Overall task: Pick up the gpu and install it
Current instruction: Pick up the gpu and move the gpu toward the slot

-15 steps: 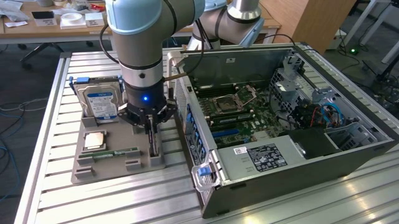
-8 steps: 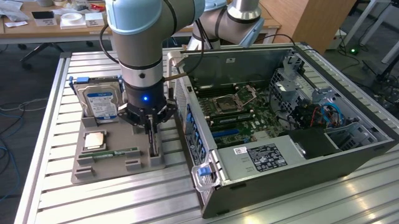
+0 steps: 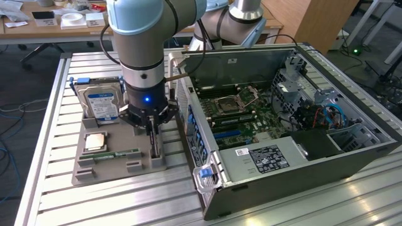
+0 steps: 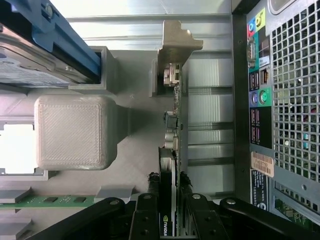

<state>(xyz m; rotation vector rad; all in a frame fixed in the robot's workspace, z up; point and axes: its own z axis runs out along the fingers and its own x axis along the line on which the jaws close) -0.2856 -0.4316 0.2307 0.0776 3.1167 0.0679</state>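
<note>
Nearest the camera, a slatted metal surface (image 3: 125, 202) carries a grey holder (image 3: 88, 172) toward the exterior view's left and an open PC case (image 3: 301, 165) toward its right.

At the holder's near edge a RAM stick (image 3: 119, 153) stands on edge. Just behind it sits a CPU (image 3: 95, 141).

The gpu (image 3: 155, 146) stands on edge in a slot along the holder's right side, close to the case's rear panel. Its lower edge is seated in the slot. In the wrist view its metal bracket sits at the end away from the gripper.

The gripper (image 3: 150, 123) hangs directly over the card, pointing straight down. In the wrist view the fingers (image 4: 150, 210) stand one on each face of the card, drawn in narrow and pressing against it. The card is clamped and not raised.

Farther back, a hard drive (image 3: 100, 104) with a blue label stands upright in the holder's far-left bay.

Inside the case, the motherboard (image 3: 245, 113) lies exposed.

The arm (image 3: 144, 47) rises from the gripper out of the top of the exterior view. Beyond the surface stands a wooden desk (image 3: 50, 23) holding small items.
</note>
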